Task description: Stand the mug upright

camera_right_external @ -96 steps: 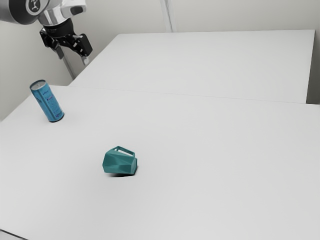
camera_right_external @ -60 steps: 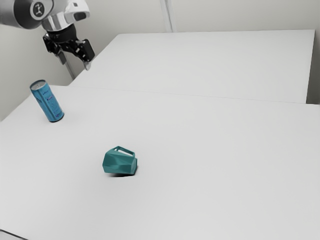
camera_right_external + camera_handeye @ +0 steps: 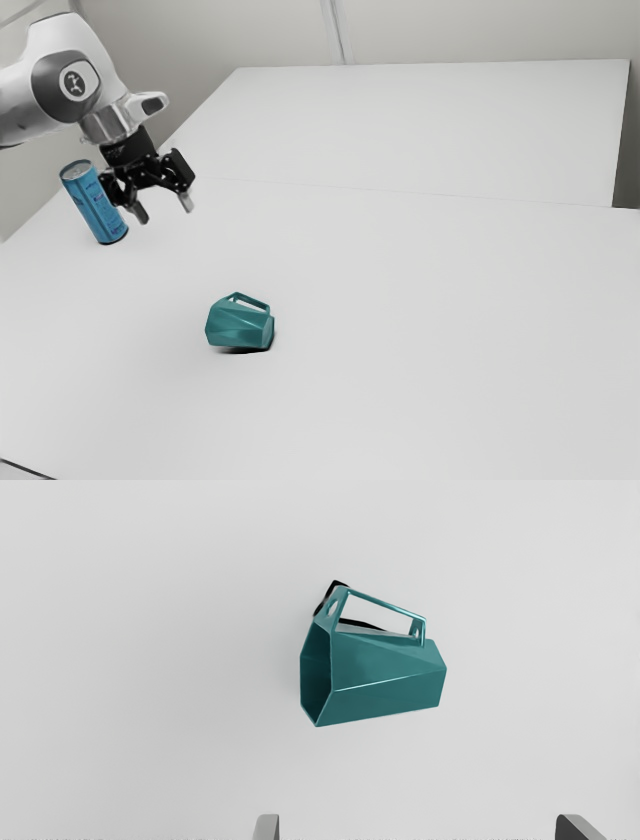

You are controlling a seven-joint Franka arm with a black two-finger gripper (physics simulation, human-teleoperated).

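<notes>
Released and empty, the pincer [image 3: 164, 208] hangs above the surface [image 3: 430, 330], its fingers standing wide apart with nothing between them. From where I'm standing, the blue can [image 3: 96, 203] is just behind it in the exterior view, upright near the surface's far left edge and no part of this job, I'd say.

Farther out, well apart from the fingers, the green mug [image 3: 239, 325] lies on its side. Its open mouth [image 3: 316, 677] faces the exterior view's left and its base the right, while the handle [image 3: 385, 605] sticks up along one flank, clear of the surface.

So the mug isn't upright, and I take the step in hand to be getting to it for a grasp. What's called for next is to bring the pincer over and down, fingers lined up on either side of the body or the handle, and close firmly. Then it wants a lift and a quarter turn, mouth to the ceiling, before the base is set down flat.
</notes>
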